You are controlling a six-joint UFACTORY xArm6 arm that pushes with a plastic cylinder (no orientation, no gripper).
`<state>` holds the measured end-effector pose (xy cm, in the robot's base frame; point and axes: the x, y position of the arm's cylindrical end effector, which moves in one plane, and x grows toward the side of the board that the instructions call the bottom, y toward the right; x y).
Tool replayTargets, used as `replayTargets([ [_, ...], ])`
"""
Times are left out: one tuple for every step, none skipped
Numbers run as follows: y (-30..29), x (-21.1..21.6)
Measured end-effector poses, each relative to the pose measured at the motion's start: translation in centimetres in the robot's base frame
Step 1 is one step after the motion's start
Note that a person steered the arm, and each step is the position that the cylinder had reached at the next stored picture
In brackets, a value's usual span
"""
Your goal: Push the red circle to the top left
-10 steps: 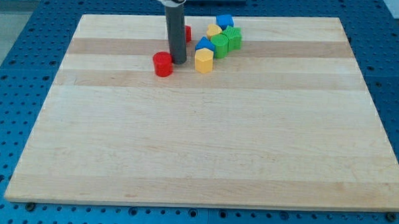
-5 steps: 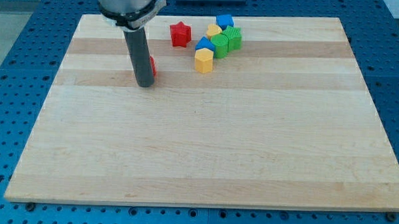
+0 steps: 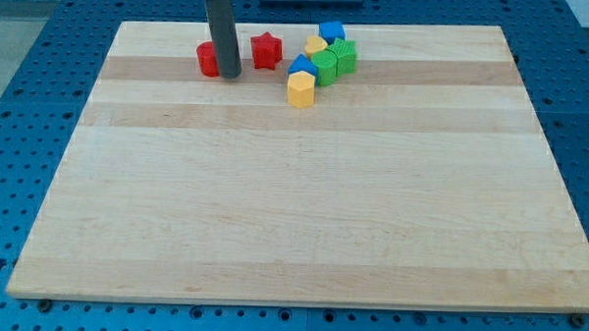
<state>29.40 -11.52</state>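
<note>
since a moment ago the small red circle block (image 3: 209, 58) slid up the wooden worktop (image 3: 303, 205), my tip (image 3: 228, 75) touching its right, no gripper here, top-left corner still a way off.

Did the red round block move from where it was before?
Yes. The red round block went up and to the view's left. Before, it sat lower than the yellow block; now it's higher, level with the red star, beside my tip.

Pale wooden board (image 3: 303, 205) on blue perforated table (image 3: 23, 68).
</note>
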Motion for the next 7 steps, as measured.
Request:
replayTargets([
  [-0.7,-1.1],
  [-3.2,-1.3],
  [-6.1,-1.3],
  [-7.8,-1.7],
  [-8.8,-2.6],
  [-9.0,-2.8],
  [-8.8,-2.8],
])
